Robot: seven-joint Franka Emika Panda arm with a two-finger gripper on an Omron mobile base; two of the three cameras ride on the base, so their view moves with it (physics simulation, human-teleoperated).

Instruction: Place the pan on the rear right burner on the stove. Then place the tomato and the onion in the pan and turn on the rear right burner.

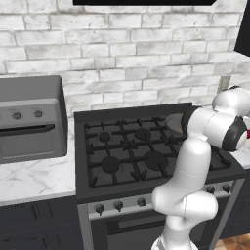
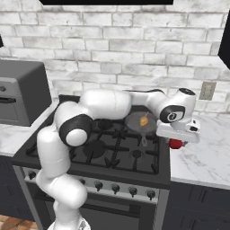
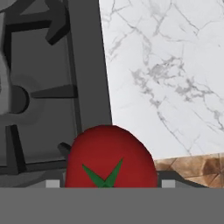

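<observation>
The arm reaches across the stove (image 2: 134,155) to its right edge, and the gripper (image 2: 176,143) hangs there with the tomato (image 2: 175,143) just beneath the hand. In the hand view the tomato (image 3: 109,159) sits right between the finger tips, green stem leaves facing the camera, over the seam of stove and white marble counter (image 3: 166,74). It looks clamped on the tomato, though the fingers themselves are mostly hidden behind it. Back on the rear right burner, the pan (image 2: 139,122) is in place with the onion (image 2: 143,120) resting inside it.
</observation>
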